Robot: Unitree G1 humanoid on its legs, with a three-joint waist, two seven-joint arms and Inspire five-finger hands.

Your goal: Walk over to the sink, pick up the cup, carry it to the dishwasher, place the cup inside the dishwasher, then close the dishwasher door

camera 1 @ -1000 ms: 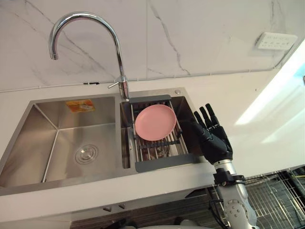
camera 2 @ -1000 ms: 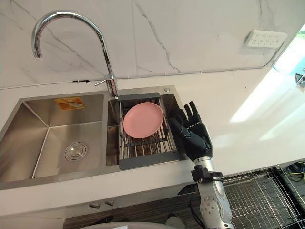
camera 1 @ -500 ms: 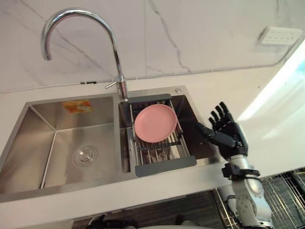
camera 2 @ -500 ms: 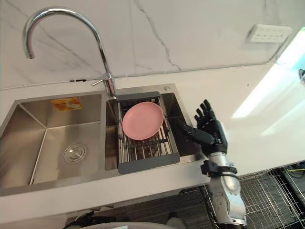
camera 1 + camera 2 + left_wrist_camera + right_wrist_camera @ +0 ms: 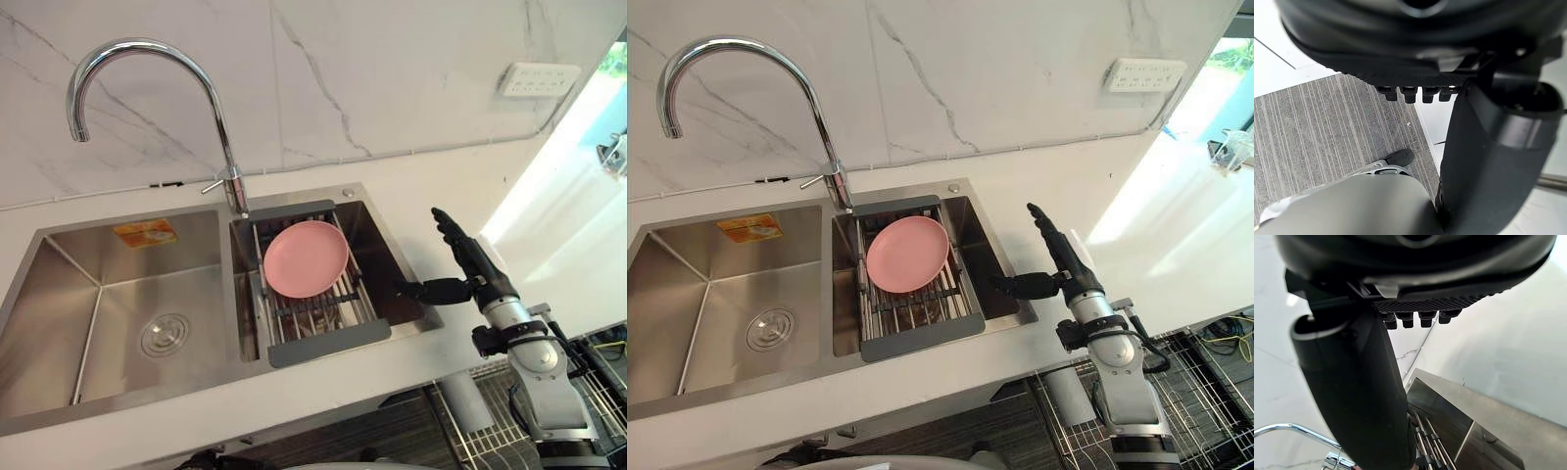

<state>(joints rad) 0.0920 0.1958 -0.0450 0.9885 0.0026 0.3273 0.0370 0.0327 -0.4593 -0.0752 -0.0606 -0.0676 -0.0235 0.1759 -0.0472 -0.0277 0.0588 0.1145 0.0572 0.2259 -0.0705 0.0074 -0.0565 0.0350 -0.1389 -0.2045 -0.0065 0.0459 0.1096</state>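
Where rack (image 5: 328,343) spans sink (image 5: 59,323), pink plate (image 5: 306,258) rests.

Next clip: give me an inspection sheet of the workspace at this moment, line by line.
Surface: white counter, sunlit at the right.
Job's things: sink with two basins; wire rack low at the right, below the counter; cup: nothing seen.
Clutter: pink plate lying on a drying rack across the right basin.
Hands: right robot hand open, empty, just right of the sink; left robot hand open, over the floor.
Cables: coloured wires at the far right.
Surroundings: marble wall, faucet, wall socket.
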